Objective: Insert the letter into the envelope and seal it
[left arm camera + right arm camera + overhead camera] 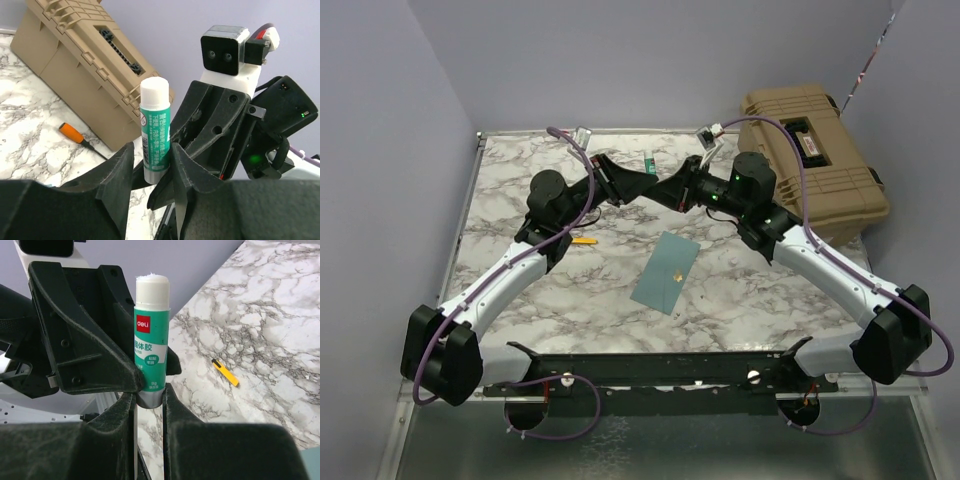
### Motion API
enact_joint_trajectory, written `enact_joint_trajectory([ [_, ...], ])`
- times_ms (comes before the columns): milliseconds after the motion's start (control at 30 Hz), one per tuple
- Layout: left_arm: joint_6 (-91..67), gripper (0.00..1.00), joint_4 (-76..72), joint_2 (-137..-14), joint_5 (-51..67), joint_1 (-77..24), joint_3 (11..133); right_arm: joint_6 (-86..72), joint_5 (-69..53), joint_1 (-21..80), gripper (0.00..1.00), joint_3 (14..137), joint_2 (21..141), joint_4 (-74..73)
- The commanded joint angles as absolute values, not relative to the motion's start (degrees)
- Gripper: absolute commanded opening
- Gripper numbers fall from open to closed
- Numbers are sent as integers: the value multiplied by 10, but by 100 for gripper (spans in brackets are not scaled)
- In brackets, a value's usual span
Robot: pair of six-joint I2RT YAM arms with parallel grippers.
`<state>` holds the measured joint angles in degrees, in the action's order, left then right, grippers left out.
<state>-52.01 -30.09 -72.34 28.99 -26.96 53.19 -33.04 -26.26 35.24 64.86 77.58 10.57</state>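
Desk (740, 290), contents:
- envelope (665, 272): near centre
- cutter (583, 240): left of envelope
- case (815, 160): back right corner
- screwdriver (71, 133): just beside the case
- glue stick (155, 132): above back centre, between left hand (152, 165) and right hand (149, 400), which meet there

- A robot test cell in a lab: plain lavender panels (390, 150) wall in a marble-patterned table (750, 290).
- A black mounting rail (650, 366) carries both arm bases, well in front of the right gripper (150, 392).
- A tan hard tool case (820, 150) stands to the right of that gripper; an orange-handled screwdriver (71, 133) lies beside the case.
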Motion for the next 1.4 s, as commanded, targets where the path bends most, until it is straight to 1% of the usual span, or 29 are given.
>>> enact_joint_trajectory([
  [0, -521, 28, -339, -709, 299, -273, 513, -352, -288, 348, 1, 649, 775, 162],
  [67, -517, 19, -343, -712, 301, -274, 515, -347, -311, 348, 0, 647, 777, 160],
  [100, -515, 17, -344, -715, 303, -274, 517, -344, -318, 348, 1, 645, 776, 160],
  [133, -512, 19, -345, -718, 304, -273, 519, -338, -328, 347, 1, 642, 775, 159],
  [200, -511, 30, -345, -725, 307, -273, 524, -334, -336, 347, 1, 639, 773, 150],
  [233, -511, 33, -345, -729, 310, -273, 526, -332, -341, 348, 1, 639, 773, 148],
  [300, -511, 38, -345, -736, 314, -273, 531, -333, -348, 347, 1, 638, 774, 147],
  [367, -510, 39, -345, -743, 317, -273, 534, -333, -357, 347, 1, 638, 776, 147],
  [400, -510, 38, -346, -745, 319, -273, 535, -334, -355, 348, 1, 638, 777, 147],
  [433, -509, 33, -349, -746, 321, -273, 536, -334, -355, 348, 1, 638, 777, 145],
  [500, -505, 16, -350, -747, 324, -273, 536, -334, -341, 347, 2, 641, 777, 132],
  [533, -502, 5, -350, -746, 322, -273, 535, -332, -333, 347, 7, 644, 776, 119],
  [567, -499, 0, -349, -745, 319, -273, 533, -327, -320, 347, 19, 651, 776, 102],
  [600, -495, 0, -343, -742, 312, -273, 530, -321, -307, 347, 35, 656, 775, 81],
  [667, -477, 0, -311, -738, 282, -272, 527, -302, -273, 347, 59, 663, 771, 30],
  [700, -463, 0, -283, -736, 256, -272, 527, -293, -250, 347, 67, 665, 769, -2],
  [733, -447, 0, -248, -732, 221, -272, 528, -275, -233, 347, 72, 663, 766, -29],
  [800, -417, 0, -174, -727, 135, -272, 529, -237, -203, 347, 74, 659, 766, -84],
  [900, -399, 0, -75, -726, -7, -272, 528, -215, -95, 347, 74, 654, 774, -164],
  [967, -388, 0, -53, -723, -47, -271, 520, -226, 16, 346, 74, 654, 783, -222],
  [1067, -381, 0, -59, -711, -57, -271, 498, -274, 178, 331, 73, 661, 811, -317],
  [1100, -378, 0, -61, -707, -57, -271, 493, -291, 199, 316, 72, 661, 824, -344],
  [1167, -374, 0, -62, -703, -56, -271, 486, -316, 196, 278, 71, 656, 850, -381],
  [1367, -368, 0, -64, -703, -44, -271, 480, -332, 184, 234, 70, 611, 900, -383],
])
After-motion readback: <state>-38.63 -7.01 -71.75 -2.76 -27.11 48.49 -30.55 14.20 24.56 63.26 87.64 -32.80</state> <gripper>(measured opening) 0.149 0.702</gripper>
